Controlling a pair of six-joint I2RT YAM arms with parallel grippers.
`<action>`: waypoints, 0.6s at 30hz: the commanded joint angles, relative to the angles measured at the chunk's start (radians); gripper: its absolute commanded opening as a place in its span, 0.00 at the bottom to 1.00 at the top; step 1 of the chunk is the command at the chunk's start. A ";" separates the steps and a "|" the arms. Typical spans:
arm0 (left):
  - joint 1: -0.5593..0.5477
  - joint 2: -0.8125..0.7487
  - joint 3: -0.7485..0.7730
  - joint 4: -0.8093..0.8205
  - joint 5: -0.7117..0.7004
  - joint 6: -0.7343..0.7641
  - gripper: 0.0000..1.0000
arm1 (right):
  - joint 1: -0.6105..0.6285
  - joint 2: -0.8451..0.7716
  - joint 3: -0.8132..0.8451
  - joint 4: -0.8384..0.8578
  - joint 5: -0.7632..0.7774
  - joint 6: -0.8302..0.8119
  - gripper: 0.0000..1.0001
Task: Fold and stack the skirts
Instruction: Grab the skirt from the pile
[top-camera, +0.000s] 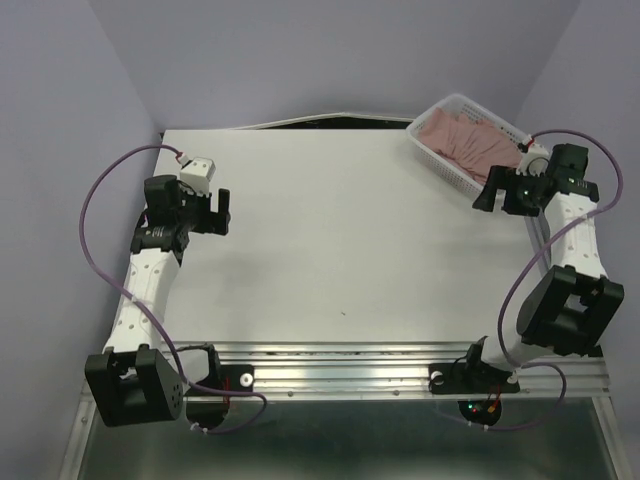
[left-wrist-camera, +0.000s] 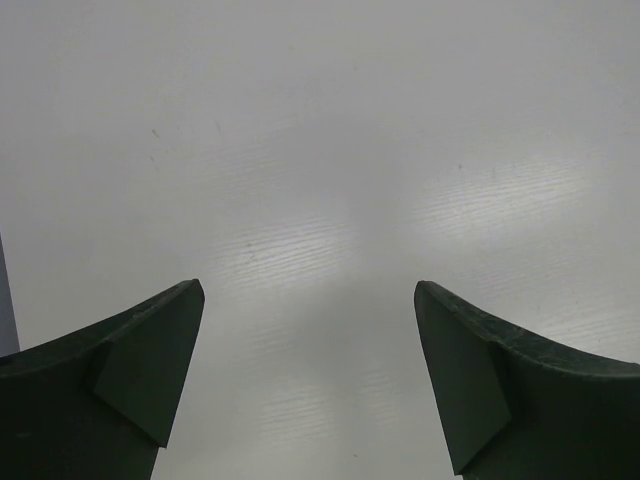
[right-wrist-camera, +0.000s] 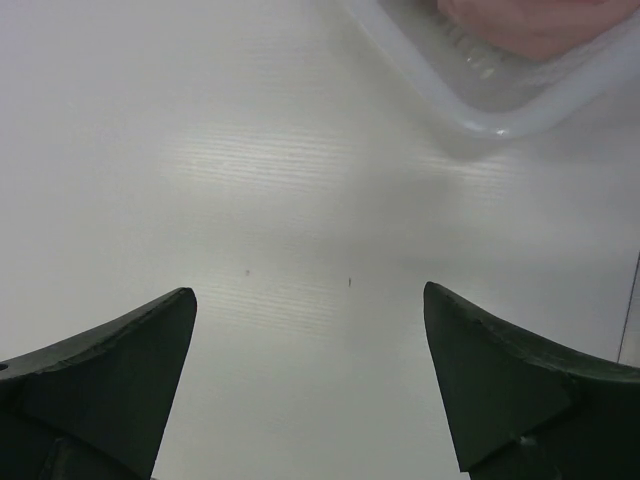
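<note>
Dusty-pink skirts (top-camera: 466, 141) lie bunched in a white mesh basket (top-camera: 432, 156) at the table's back right corner. A strip of the pink fabric (right-wrist-camera: 540, 25) shows at the top of the right wrist view, inside the basket's rim (right-wrist-camera: 480, 110). My right gripper (top-camera: 491, 192) is open and empty, just at the basket's near side. In the right wrist view (right-wrist-camera: 310, 300) only bare table lies between its fingers. My left gripper (top-camera: 225, 210) is open and empty at the table's left side, far from the skirts. In the left wrist view (left-wrist-camera: 308, 292) it hangs over bare table.
The white table (top-camera: 330, 240) runs from the arms' aluminium base rail (top-camera: 400, 365) to the back wall. Purple cables loop beside both arms. A dark gap lies behind the table's back edge (top-camera: 330, 120).
</note>
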 joint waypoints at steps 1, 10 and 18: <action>-0.004 -0.037 0.016 -0.008 0.039 0.012 0.99 | 0.009 0.082 0.198 0.102 -0.016 0.061 1.00; -0.005 -0.020 0.070 -0.037 -0.023 -0.041 0.98 | 0.050 0.473 0.675 0.205 0.018 0.302 0.94; -0.005 -0.026 0.073 -0.048 -0.047 -0.083 0.99 | 0.092 0.721 0.874 0.266 0.029 0.387 0.73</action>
